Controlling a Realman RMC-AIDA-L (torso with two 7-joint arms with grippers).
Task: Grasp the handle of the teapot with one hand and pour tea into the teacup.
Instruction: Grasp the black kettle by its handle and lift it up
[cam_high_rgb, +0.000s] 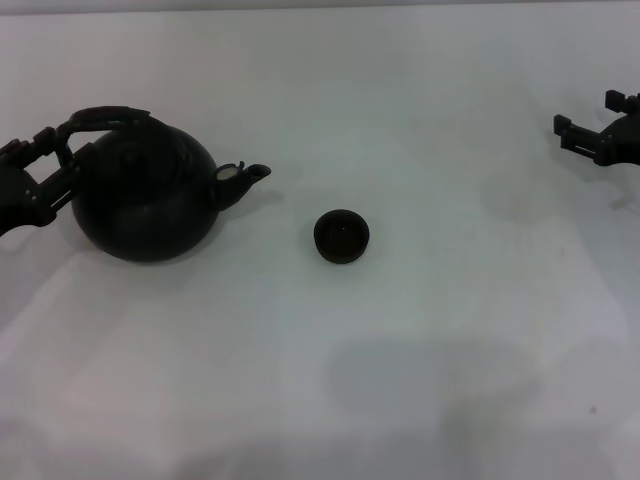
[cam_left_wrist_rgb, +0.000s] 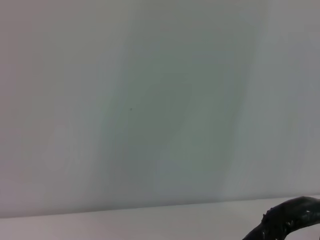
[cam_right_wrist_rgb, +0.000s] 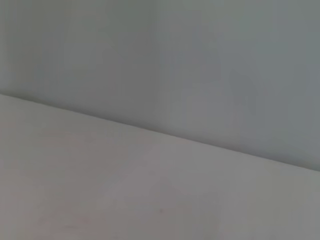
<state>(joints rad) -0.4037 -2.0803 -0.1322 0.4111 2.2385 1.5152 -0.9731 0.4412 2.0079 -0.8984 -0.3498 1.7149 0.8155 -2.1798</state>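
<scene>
Sitting left, the round matte-black teapot (cam_high_rgb: 148, 200) has the left gripper (cam_high_rgb: 62, 145) closing around its handle; the teacup (cam_high_rgb: 341, 236) stands right of it.

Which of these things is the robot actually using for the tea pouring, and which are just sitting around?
In use:
- teapot
- its handle, with the left gripper at it
- teacup

Not in use:
- right gripper, parked far right
- table, only the surface beneath
</scene>
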